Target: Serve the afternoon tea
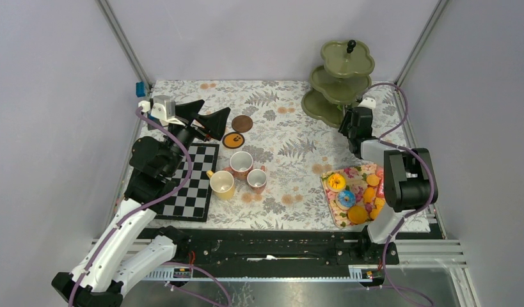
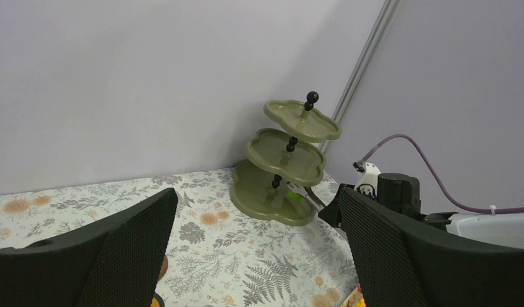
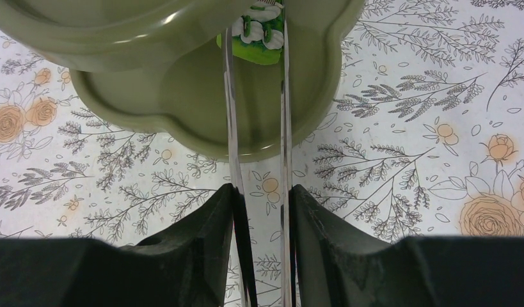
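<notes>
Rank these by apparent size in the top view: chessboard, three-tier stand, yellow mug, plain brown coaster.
1. chessboard and three-tier stand: look alike, board partly hidden, so unranked.
2. yellow mug
3. plain brown coaster, only slightly smaller.

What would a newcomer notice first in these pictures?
The olive-green three-tier stand in the far right corner, where the right hand holds metal tongs with a green iced treat over the lowest tier. Then the three mugs at the centre, and the bright sweets beside the right arm.
</notes>
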Controlling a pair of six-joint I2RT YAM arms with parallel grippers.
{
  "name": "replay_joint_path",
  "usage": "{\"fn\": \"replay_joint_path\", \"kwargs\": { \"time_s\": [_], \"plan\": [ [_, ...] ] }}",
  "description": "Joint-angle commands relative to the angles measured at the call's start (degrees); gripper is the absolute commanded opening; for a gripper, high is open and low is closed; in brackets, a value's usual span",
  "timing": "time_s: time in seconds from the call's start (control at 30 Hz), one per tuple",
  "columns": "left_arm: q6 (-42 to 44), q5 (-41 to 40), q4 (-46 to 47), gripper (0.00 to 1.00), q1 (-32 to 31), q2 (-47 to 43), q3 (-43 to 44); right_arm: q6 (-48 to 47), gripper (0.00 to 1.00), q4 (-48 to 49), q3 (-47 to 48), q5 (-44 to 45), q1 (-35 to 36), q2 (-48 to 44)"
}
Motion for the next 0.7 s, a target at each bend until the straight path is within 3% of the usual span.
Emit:
{"fn": "replay_joint_path", "kwargs": {
  "time_s": [0.0,0.47,0.67],
  "plan": [
    [-0.41,0.09,2.64,0.99,-0.2,0.25,0.98,-1.24,0.42,3.37,3.42,-0.55,-0.6,1.5],
    [-0.59,0.26,2.73,0.99,-0.2,0.82,0.9,-2.88,0.43,2.93,6.9,1.34,-2.36,6.59],
    [-0.63,0.27,2.66,0.99,-0.2,1.03,0.98,-2.95,0.57,1.2,8.41,0.22,-2.36,7.01]
  ]
}}
